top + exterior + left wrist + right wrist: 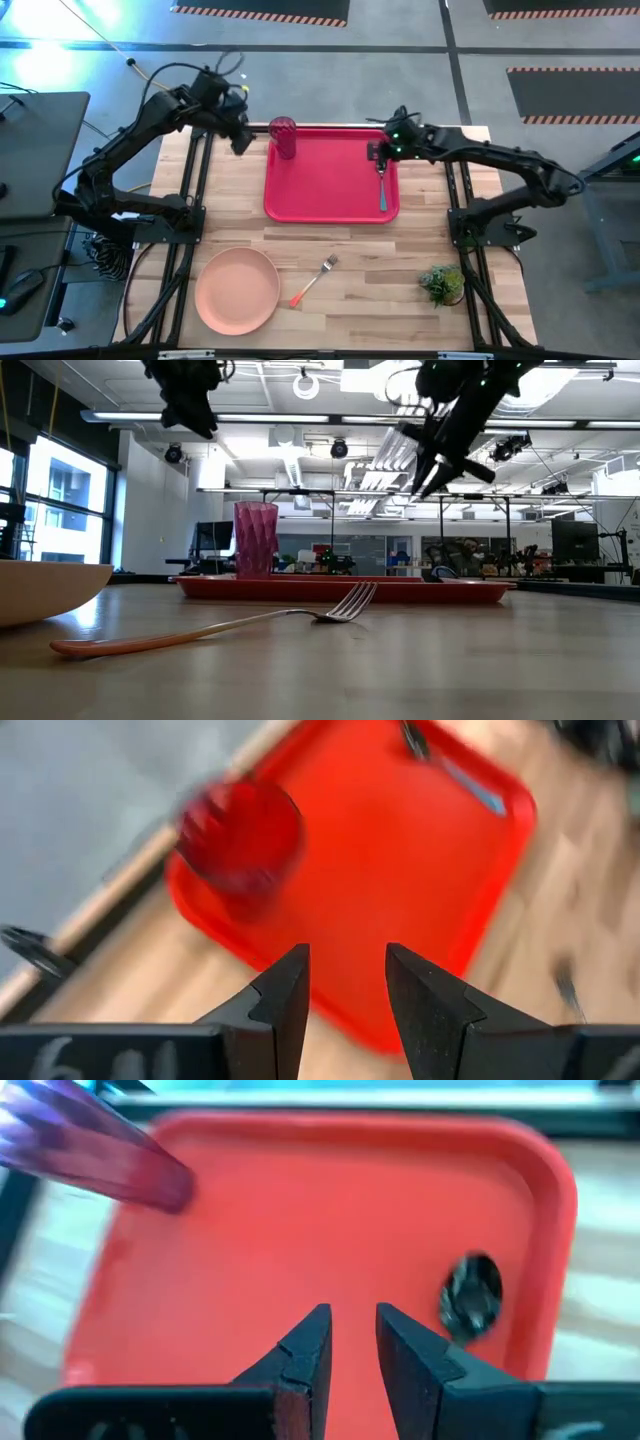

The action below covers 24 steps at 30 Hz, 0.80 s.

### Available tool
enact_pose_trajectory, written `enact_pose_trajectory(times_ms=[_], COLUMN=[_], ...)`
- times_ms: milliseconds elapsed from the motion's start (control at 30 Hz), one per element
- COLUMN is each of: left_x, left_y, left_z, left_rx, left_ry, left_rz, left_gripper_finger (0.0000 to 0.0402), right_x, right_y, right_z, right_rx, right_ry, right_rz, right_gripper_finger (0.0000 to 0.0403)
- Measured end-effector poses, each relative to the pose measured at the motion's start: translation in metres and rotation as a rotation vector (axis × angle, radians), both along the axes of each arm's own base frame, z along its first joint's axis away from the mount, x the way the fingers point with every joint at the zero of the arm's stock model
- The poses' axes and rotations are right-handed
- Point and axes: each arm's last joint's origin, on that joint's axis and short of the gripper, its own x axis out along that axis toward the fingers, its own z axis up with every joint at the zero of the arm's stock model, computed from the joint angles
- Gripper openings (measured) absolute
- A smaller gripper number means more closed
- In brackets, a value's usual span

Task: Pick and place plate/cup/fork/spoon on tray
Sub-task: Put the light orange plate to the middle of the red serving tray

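Two of the four things are already on the tray point(330, 195): the cup point(284, 137) is stood upright at one far corner, and the spoon point(383, 186) is laid along the opposite side, most likely so the wide middle is kept free for the plate point(237, 290). The plate and the fork point(313, 281) are left on the wooden table point(400, 260), near its front edge and well apart from the tray, with the fork just beside the plate. The left gripper point(345, 982) is held in the air near the cup's corner, with its fingers parted a little and nothing between them. The right gripper point(350, 1340) is held above the spoon's end of the tray, also parted a little and empty. It can be guessed that both things were let go on purpose and the plate and fork are to be fetched next. A small green plant point(441, 285) is set near the right arm's base. In the low view only an edge of the plate is shown, and the spoon is mostly hidden behind the tray's rim. In the wrist views the cup is smeared, and only the spoon's bowl is seen in the right one, not the whole spoon.
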Motion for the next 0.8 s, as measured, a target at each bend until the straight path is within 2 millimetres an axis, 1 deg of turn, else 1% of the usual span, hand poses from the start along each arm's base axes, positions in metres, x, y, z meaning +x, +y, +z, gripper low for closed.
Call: enact_pose_trajectory(times_ms=[167,333,600,800], left_x=[0.005,0.014,0.024,0.032], left_y=[-0.022,-0.044,-0.081,-0.108], left_z=[-0.007,-0.009,-0.012,-0.012], left_rx=[-0.073,-0.114,-0.147,-0.156], left_ry=[0.097,0.143,0.215,0.242], left_rz=[-0.111,-0.206,-0.382,-0.408], left_gripper_finger=[0.0124,0.0124,0.0124,0.0124], right_x=[-0.014,-0.026,-0.033,-0.034], right_y=[0.002,0.004,0.009,0.011], right_z=[0.022,0.034,0.043,0.045], right_rx=[-0.09,-0.138,-0.166,-0.149], right_ry=[-0.068,-0.092,-0.116,-0.136], right_rz=[0.032,0.055,0.105,0.162], right_gripper_finger=[0.0074,0.0074,0.0074,0.0074])
